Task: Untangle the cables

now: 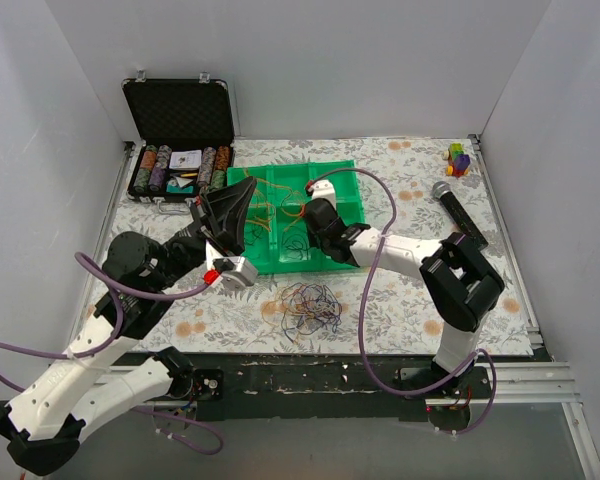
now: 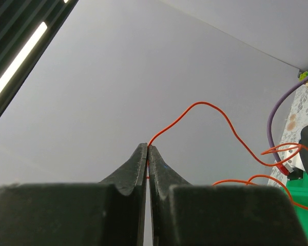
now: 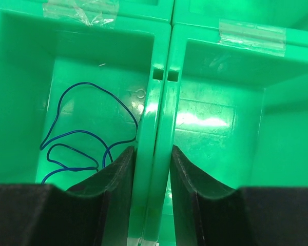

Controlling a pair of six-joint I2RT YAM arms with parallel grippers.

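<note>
In front of the green tray [image 1: 342,205], a tangle of cables [image 1: 310,305] lies on the surface [image 1: 230,320]. The left gripper [image 2: 148,154] jaws pinch an orange wire [image 2: 205,107], which arcs toward the tray. The right gripper [image 3: 153,154] jaws clamp the tray's dividing wall, and a blue wire [image 3: 87,133] lies beside it.

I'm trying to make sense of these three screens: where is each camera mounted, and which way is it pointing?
Top external: fixed above and behind, looking down on the table, green tray and cable tangle; left arm and right arm show.
Left wrist: on the left arm, tilted up at the white wall; left pincer shut on an orange wire.
Right wrist: on the right arm, looking down into the tray; right pincer grips the divider, blue wire alongside.
Shared: the tray shows in all three.
</note>
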